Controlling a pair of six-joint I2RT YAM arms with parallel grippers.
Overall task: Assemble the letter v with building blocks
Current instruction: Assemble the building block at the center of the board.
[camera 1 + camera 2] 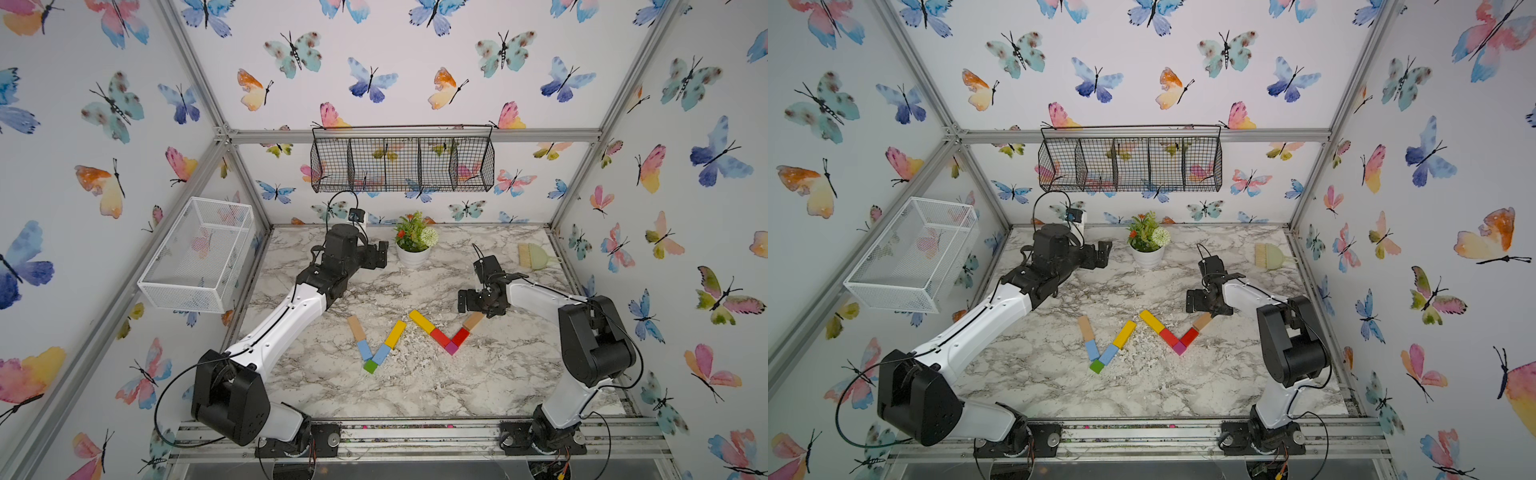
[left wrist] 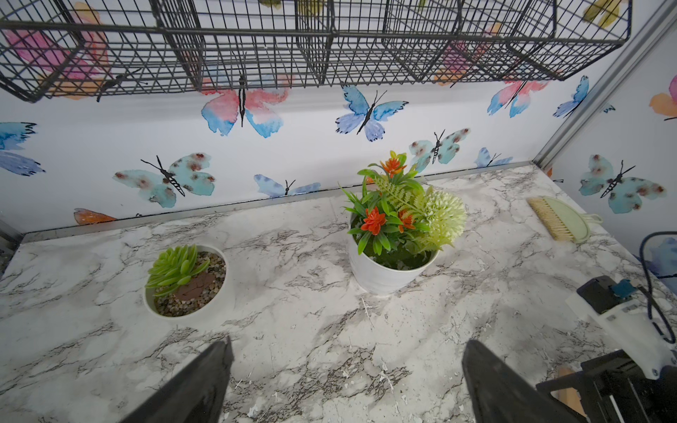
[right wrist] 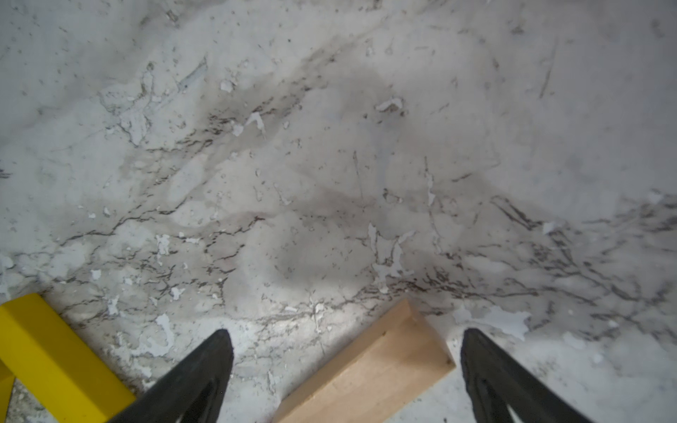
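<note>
Near the front middle of the marble table (image 1: 415, 390) the building blocks (image 1: 395, 334) lie as two shapes side by side: a green-tipped V (image 1: 365, 350) meeting at a green cube (image 1: 370, 366), and a magenta-tipped V (image 1: 440, 337) meeting at a magenta cube (image 1: 451, 348). The right gripper (image 3: 344, 340) hovers over the tan bar (image 3: 370, 366) ending the magenta-tipped V's outer arm (fingers wide apart, the bar between them, not clamped). The left gripper (image 2: 346, 348), likewise spread and empty, hangs near the potted flowers (image 2: 395, 234) at the back.
</note>
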